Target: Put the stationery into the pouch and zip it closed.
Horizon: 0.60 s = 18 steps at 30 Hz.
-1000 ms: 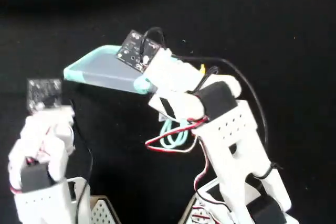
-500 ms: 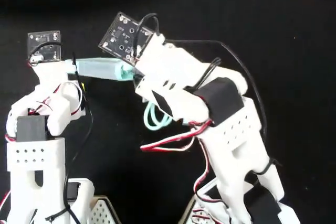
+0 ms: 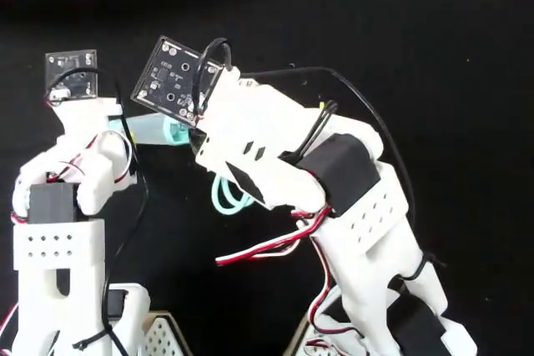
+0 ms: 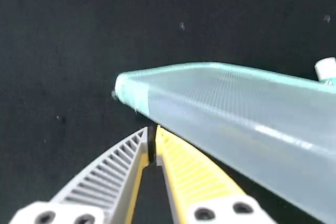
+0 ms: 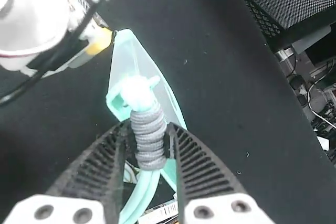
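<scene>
Our right fingers (image 5: 197, 166) clamp the grey cord (image 5: 148, 137) on the pouch (image 4: 236, 114); our left fingers (image 4: 181, 158) are shut on nothing beside its far end.

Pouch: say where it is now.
In the high view the pouch is left of centre, between the left gripper at one end and the right gripper clamping its grey-wrapped pull.
</scene>
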{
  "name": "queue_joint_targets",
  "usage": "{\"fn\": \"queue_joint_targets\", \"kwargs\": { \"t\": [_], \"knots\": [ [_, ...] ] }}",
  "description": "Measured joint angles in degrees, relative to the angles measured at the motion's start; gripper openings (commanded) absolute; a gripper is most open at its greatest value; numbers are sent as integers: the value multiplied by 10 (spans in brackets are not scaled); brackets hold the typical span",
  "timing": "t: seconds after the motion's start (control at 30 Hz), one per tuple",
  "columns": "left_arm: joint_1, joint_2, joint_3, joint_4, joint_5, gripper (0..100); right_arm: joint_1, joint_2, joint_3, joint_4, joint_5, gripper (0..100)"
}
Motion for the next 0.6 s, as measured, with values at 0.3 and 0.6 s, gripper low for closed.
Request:
{"fn": "queue_joint_targets", "kwargs": {
  "t": [0.3,0.6],
  "knots": [
    [0,1,17,0,0,52,0,0,0,0,0,12],
    [0,1,-31,36,0,52,0,0,0,0,0,12]
  ]
}}
